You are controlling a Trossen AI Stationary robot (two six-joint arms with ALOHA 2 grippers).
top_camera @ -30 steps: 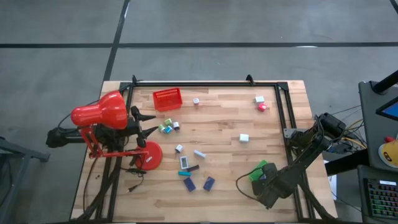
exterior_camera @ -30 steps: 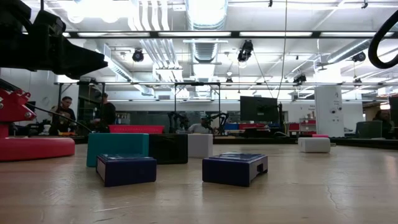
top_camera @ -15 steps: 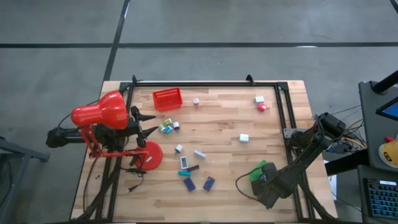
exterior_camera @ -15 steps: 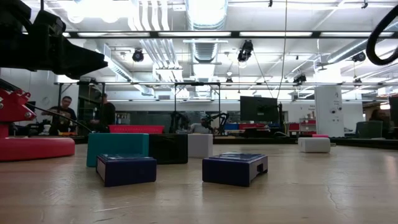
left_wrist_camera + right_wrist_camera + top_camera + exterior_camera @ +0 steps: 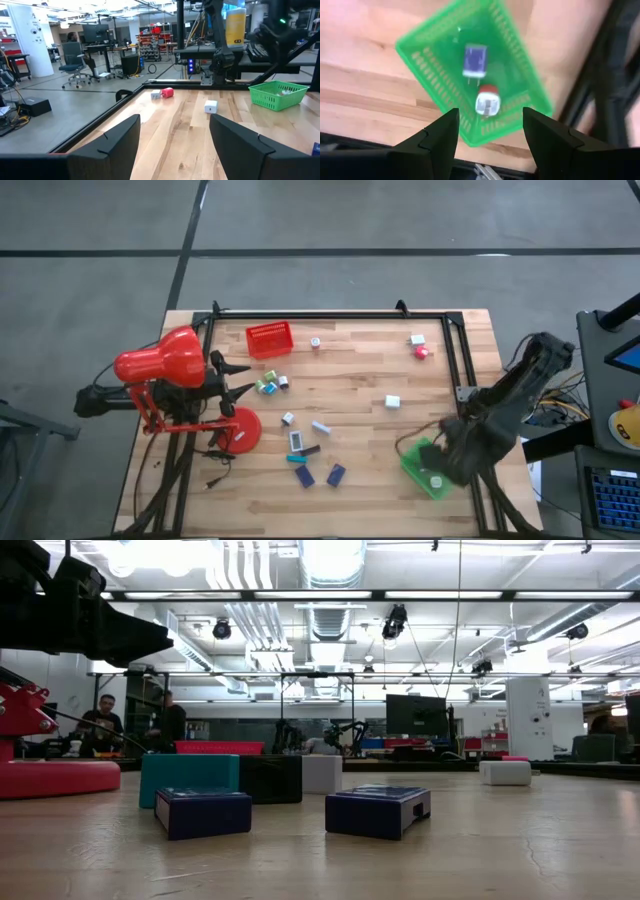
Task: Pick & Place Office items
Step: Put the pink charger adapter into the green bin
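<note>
Small office items lie scattered on the wooden table: navy blocks, a teal piece, white blocks and a pink piece. The green tray sits by the near right corner. It holds a navy piece and a white-and-red piece. My right gripper hovers open above that tray without touching it. My left gripper waits open at the table's left side, beside the red lamp.
A red tray stands near the far edge. The red lamp's round base rests on the table's left part. A black frame rail runs along the right and far sides. In the low view, navy blocks stand nearest; people are far behind.
My right arm has risen and drawn back toward the table's right edge, away from the near edge. The green tray, mostly covered by the gripper before, now shows more, though still partly covered. The left arm has kept still.
</note>
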